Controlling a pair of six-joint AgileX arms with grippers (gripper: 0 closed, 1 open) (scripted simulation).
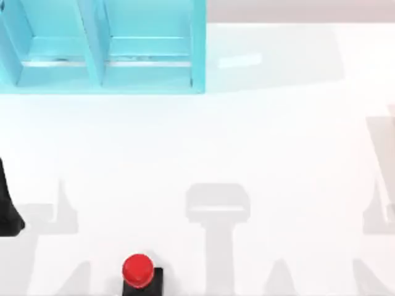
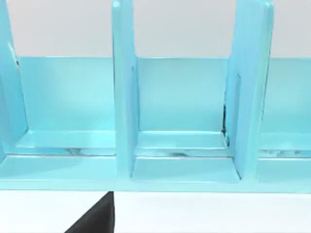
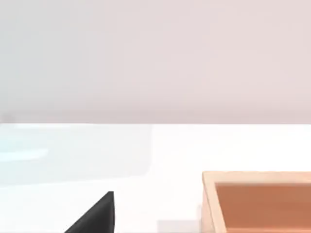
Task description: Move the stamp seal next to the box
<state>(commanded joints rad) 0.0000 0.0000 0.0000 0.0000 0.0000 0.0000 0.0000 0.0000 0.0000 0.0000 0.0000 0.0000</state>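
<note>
Desk (image 1: 259, 135) carries a turquoise divided rack (image 1: 102, 46) far left, a wooden box (image 3: 257, 201) in the right wrist view, and the stamp seal (image 1: 139, 274) at the near edge, untouched. Left pincer (image 1: 9, 209) waits left; its opening I cannot tell. Next comes reaching for the seal.

Upright red-knobbed stamp seal (image 1: 138, 272), near edge

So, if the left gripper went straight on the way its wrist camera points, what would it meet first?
Probably the turquoise partitioned shelf unit: it stands directly ahead in the left wrist view, with bare white table before it. How far off it is remains unclear.
</note>
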